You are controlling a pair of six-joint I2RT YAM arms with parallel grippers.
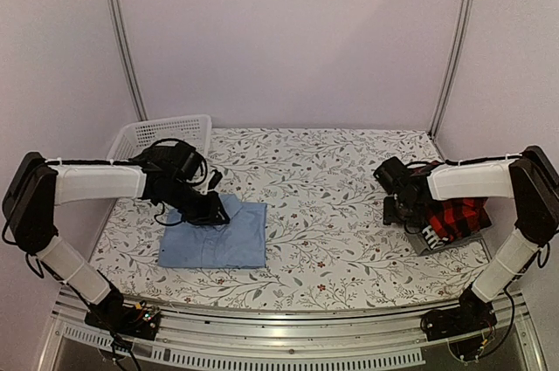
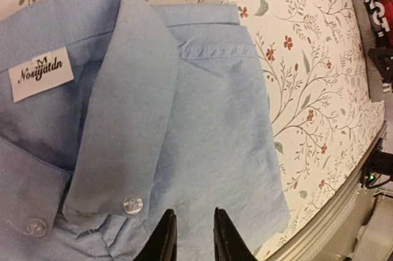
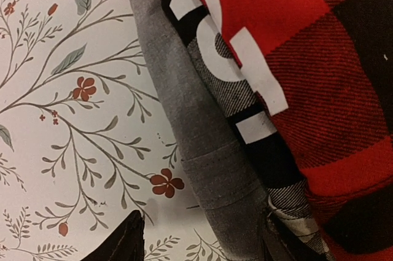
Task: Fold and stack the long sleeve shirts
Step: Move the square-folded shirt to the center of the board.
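A folded light blue button-up shirt [image 1: 214, 240] lies flat at the table's left front. My left gripper [image 1: 210, 212] sits low over it by the collar; in the left wrist view the shirt [image 2: 215, 120] fills the left and middle of the frame, and my left gripper [image 2: 190, 233] shows a narrow gap with smooth cloth beneath and nothing pinched. At the right, the red-and-black plaid shirt [image 1: 458, 214] lies on the grey shirt [image 1: 428, 236]. My right gripper [image 3: 202, 218] stands open astride the grey shirt's folded edge [image 3: 190, 126], the left finger off the cloth, the plaid shirt [image 3: 319, 58] beside it.
A white lattice basket [image 1: 166, 131] stands at the back left, just behind my left arm. A floral tablecloth [image 1: 332, 196] covers the table. The front rail [image 2: 344, 212] runs close to the blue shirt's lower corner.
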